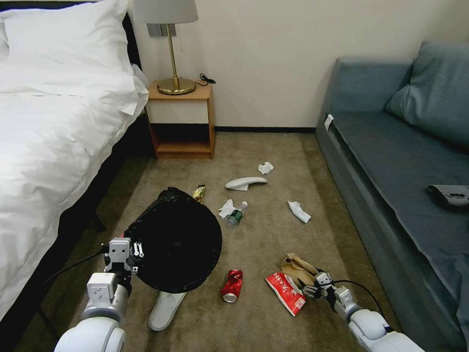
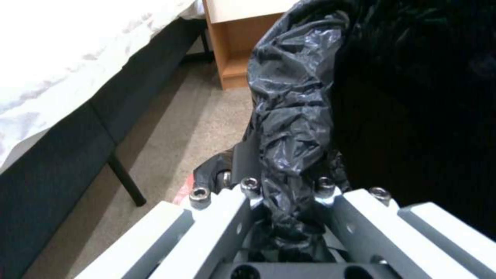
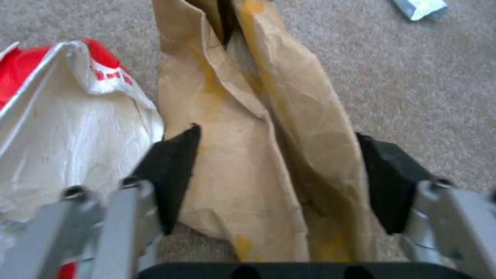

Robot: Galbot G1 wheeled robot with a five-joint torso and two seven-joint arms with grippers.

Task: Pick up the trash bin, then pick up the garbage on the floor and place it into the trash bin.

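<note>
The trash bin (image 1: 178, 239), lined with a crinkly black bag, hangs tilted above the carpet with its mouth toward me. My left gripper (image 1: 124, 254) is shut on its bagged rim (image 2: 289, 128). My right gripper (image 1: 312, 286) is low on the floor, open, and its black pads (image 3: 170, 174) straddle the brown paper (image 3: 258, 128) (image 1: 295, 266). The red packet (image 1: 286, 292) (image 3: 67, 128) lies right beside it. Other garbage lies around: a red can (image 1: 232, 286), a white slipper (image 1: 166, 308) partly under the bin, another slipper (image 1: 245, 183), tissues (image 1: 299, 211), a small bottle (image 1: 237, 215) and a gold wrapper (image 1: 199, 193).
A white bed (image 1: 53, 137) runs along the left and a wooden nightstand (image 1: 181, 122) with a lamp stands at the back. A blue-grey sofa (image 1: 391, 161) lines the right, with a grey garment (image 1: 449, 195) on its seat. Open carpet lies between them.
</note>
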